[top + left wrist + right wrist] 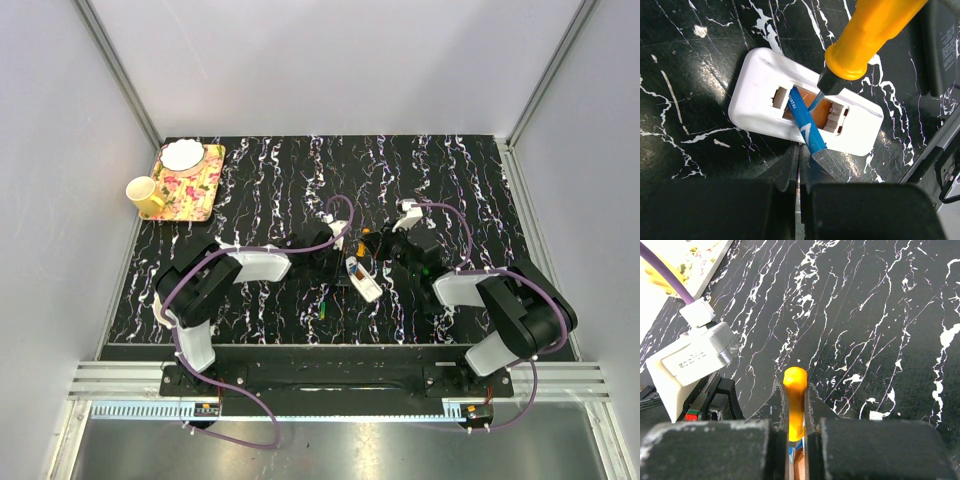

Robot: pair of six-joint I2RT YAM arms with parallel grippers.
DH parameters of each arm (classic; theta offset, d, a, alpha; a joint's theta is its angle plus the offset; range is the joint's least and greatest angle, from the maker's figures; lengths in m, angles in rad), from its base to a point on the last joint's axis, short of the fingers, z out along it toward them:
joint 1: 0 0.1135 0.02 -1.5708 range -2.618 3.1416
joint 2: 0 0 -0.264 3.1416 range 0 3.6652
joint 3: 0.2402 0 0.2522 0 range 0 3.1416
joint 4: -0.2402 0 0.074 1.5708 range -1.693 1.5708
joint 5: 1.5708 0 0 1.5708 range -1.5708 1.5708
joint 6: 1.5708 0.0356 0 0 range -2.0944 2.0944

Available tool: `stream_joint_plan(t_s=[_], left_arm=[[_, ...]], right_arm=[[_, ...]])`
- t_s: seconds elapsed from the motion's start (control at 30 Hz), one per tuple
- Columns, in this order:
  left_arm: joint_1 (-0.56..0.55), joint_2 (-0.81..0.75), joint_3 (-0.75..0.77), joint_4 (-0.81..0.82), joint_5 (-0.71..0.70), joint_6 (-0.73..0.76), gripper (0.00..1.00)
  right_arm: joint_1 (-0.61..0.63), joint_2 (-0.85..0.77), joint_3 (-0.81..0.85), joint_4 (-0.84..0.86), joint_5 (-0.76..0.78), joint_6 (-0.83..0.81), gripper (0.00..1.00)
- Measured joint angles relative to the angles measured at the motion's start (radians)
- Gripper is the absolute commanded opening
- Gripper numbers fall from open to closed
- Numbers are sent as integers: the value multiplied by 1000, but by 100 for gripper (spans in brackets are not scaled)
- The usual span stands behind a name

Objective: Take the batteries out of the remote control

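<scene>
The right end effector (796, 412) is clamping the yellow handle of a screwdriver (865, 35), whose tip is reaching down into the open battery bay of the white remote (760, 95), which is lying flat on the black marbled surface (690, 60). A blue battery (802, 125) is sitting tilted in that bay, one end inside it and the other poking out over the remote's long edge. The left end effector (799, 167) is sitting fully closed right at that same edge, its fingers gripping nothing.

One remote (757, 95), one blue battery (802, 122), one screwdriver (865, 35).
</scene>
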Motion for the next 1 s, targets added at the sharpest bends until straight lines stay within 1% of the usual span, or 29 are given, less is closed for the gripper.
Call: stream_joint_plan(t_s=[0.47,0.7,0.93,1.0], left_arm=[[0,1,5,-4,-7,0,0],[0,1,5,-4,-8,0,0],[0,1,3,2,-10,0,0],[2,-2,-6,17,-12,0,4]], right_arm=[[13,18,-5,35,86,50,0],[19,51,-18,103,130,90,0],[19,74,-29,184,128,124,0],[19,75,-29,202,127,130,0]])
